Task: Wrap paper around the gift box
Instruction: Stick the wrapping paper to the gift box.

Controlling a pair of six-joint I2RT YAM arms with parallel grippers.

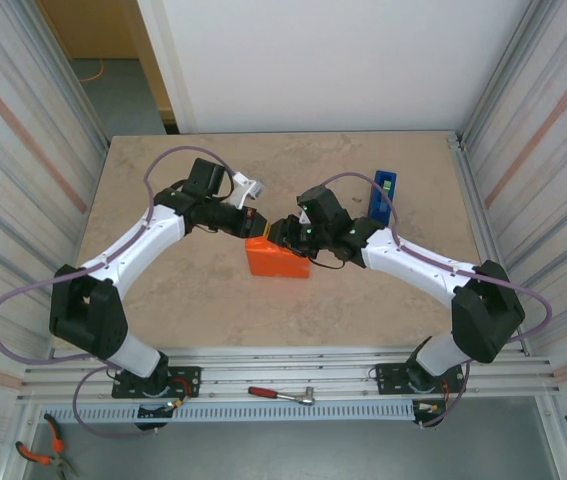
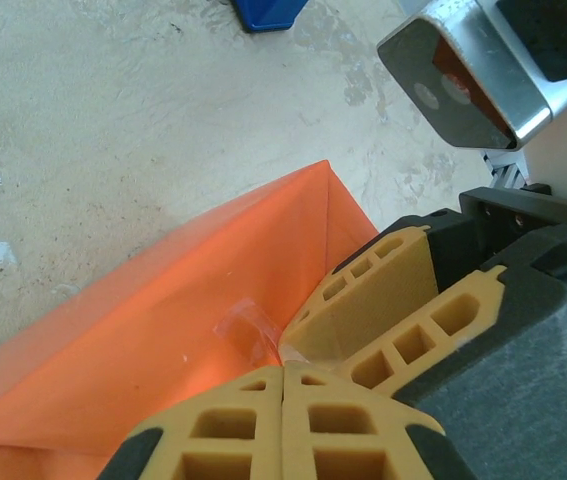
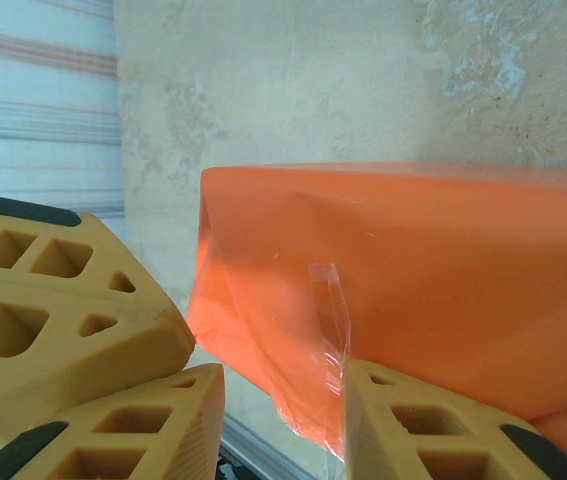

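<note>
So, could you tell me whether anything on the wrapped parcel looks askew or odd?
Yes: a clear tape strip on the orange paper stands partly lifted instead of lying flat, and the paper below it is crumpled.

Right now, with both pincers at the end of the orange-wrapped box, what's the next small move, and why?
Probably press the clear tape flat with the left pincer. Part of the strip looks lifted off the orange paper at the folded end, so that flap may not be secured. The left pincer is shut, its tip right beside the tape. The right pincer is open next to it.
</note>
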